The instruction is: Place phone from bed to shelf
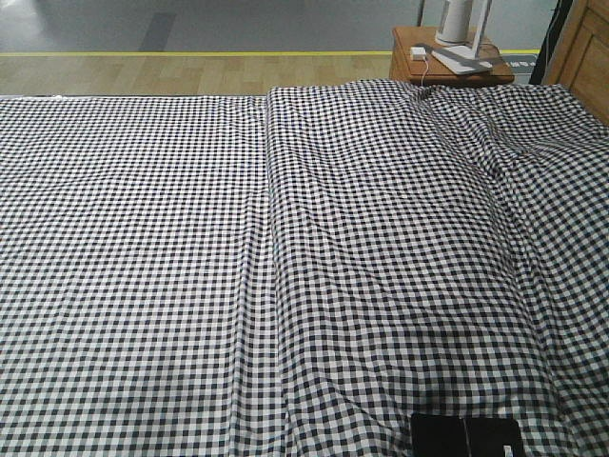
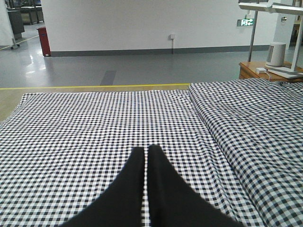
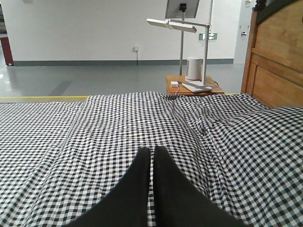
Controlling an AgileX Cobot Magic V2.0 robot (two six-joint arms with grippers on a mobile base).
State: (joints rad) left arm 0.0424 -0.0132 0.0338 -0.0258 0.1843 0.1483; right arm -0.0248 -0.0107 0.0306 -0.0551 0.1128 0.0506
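The bed (image 1: 190, 238) fills the front view with its black-and-white check sheet, which is creased down the middle. A phone shows on it in the front view, and the shelf is out of view. My left gripper (image 2: 147, 149) hovers low over the left half of the bed (image 2: 85, 127), its black fingers shut with nothing between them. My right gripper (image 3: 152, 149) is also shut and empty over the right half of the bed (image 3: 113, 123). The black phone shows at the bottom edge of the front view.
A reddish-brown bedside table (image 1: 447, 62) stands past the bed's far right corner, carrying a white lamp base (image 3: 194, 71) and a small white charger. The wooden headboard (image 3: 277, 61) rises on the right. Grey floor with a yellow line (image 2: 94, 87) lies beyond the bed.
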